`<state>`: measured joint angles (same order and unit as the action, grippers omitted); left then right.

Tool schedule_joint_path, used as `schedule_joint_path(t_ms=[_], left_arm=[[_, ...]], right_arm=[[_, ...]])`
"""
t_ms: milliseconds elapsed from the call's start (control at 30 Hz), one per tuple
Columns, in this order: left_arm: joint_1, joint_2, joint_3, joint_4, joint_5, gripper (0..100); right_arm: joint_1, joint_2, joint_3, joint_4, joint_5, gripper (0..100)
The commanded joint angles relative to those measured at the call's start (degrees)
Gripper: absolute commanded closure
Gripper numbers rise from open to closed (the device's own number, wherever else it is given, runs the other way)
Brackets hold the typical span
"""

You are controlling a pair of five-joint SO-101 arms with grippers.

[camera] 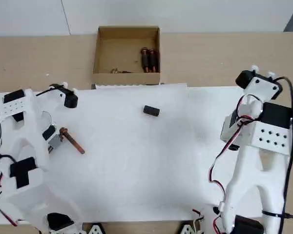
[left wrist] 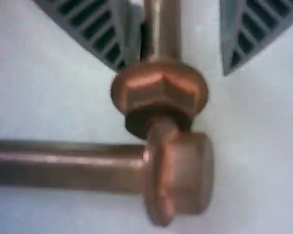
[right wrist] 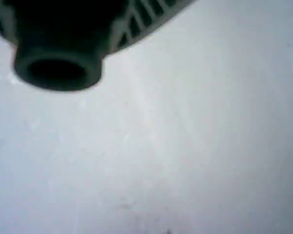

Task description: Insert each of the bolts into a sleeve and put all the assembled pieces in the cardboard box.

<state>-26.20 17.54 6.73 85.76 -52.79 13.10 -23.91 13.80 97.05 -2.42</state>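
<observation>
You have the left gripper with jaws open astride one bolt near the bench's left edge, shank running back between them, a second bolt lying crosswise against its head, while the right gripper clasps a sleeve.

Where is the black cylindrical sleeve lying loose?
High view: black cylindrical sleeve on the white sheet, centre, just in front of the brown cardboard box, right of the copper bolts.

- high view is bright and even, the arms drop only faint soft shadows on the white sheet
- hex bolt between the left gripper jaws shows pale glare streaks, with dark shadow under its head
</observation>
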Motion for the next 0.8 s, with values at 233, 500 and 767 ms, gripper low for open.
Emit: schedule_joint_path(t_ms=[233, 500, 767], left_arm=[[0.26, 4.13, -3.38, -2.46, -0.44, 96], [0.18, 4.66, -3.38, -1.93, -0.18, 99], [0.26, -9.05, -3.38, 1.85, 1.58, 99]], right_arm=[[0.13, -1.98, -0.35, -0.92, -0.53, 99.5], [-1.8, -2.15, -0.62, -0.84, -0.44, 99.5], [-6.46, -12.35, -0.53, -0.75, -0.18, 99.5]])
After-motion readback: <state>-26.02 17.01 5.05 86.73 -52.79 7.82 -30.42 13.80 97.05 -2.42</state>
